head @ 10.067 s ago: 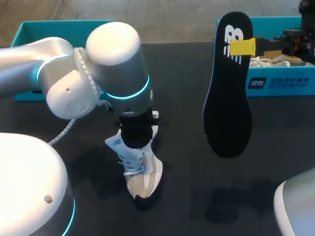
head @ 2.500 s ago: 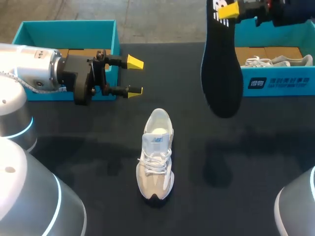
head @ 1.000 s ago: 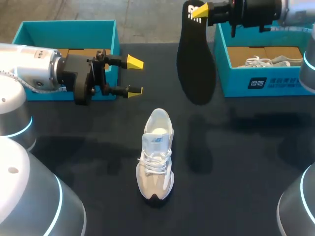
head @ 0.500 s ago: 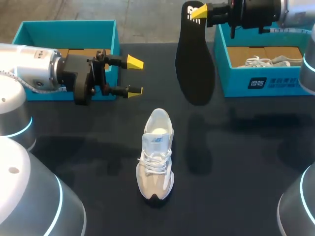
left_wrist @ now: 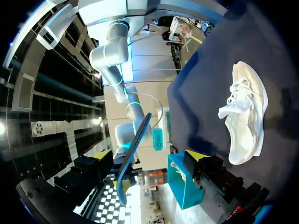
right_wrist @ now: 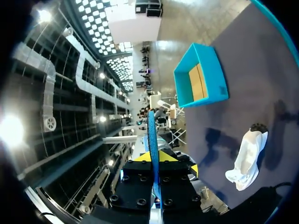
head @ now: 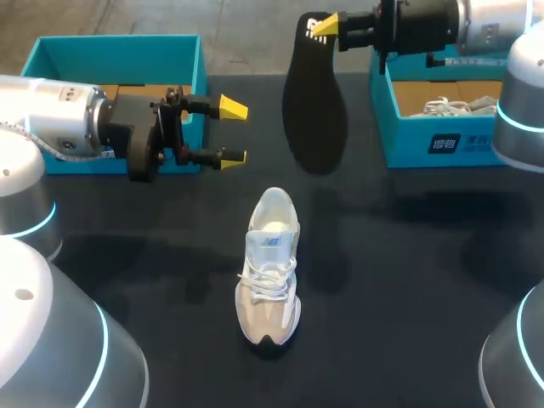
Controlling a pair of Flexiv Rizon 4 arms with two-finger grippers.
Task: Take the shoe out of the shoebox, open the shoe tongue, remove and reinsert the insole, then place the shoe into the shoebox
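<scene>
Even overhead light lays a soft, faint shadow of the insole [head: 313,102] on the dark table [head: 408,289].

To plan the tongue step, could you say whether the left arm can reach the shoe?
Probably yes: the left arm has open, empty jaws, only bare table lies between them and the shoe; the insole hangs aside.

White shoe [head: 269,268] sits upright on the table [head: 408,280]. Its black insole [head: 313,102] hangs vertically in midair, near the teal shoebox [head: 442,140].
</scene>
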